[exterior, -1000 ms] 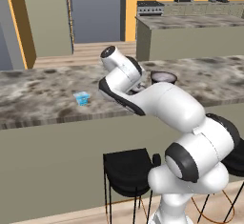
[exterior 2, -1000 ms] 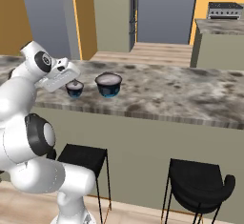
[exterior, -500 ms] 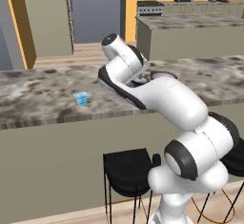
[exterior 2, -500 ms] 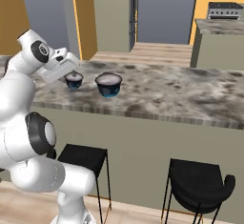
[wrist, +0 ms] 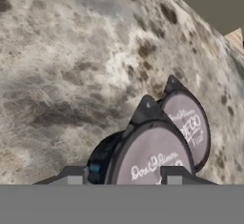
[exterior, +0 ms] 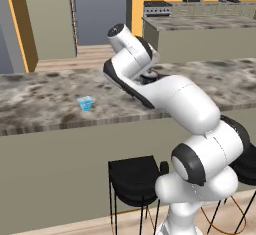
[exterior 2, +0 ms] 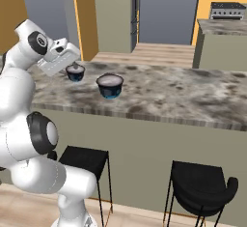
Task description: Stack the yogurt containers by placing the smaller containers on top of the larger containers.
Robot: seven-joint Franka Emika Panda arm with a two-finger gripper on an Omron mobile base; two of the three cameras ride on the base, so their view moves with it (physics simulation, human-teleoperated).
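**A:** Small blue cup: where is it, seen from the left base camera?

**B:** It stands upright and alone on the tabletop, near the front edge. The arm reaches over the tabletop well to the right of it. Nothing touches the cup.

**A:** And from the right base camera?

**B:** There I see two dark cups with pale tops, both upright. The left dark cup is lifted off the tabletop, hanging from the gripper, and the right dark cup is beside it, a little apart. The white end of the arm hangs just beside the left one and slightly above it.

**A:** What does the hand camera give?

**B:** It looks down on the two dark cups. The printed lid of the closer one lies low in the picture. The gripper has its tips partly apart, one on each side of that lid as the picture shows it. I see the closer cup held between them.

**A:** So the small cup, relative to the gripper?

**B:** Well apart, off to the arm's left. In my judgement the gripper faces the dark cups, and it carries one of them.
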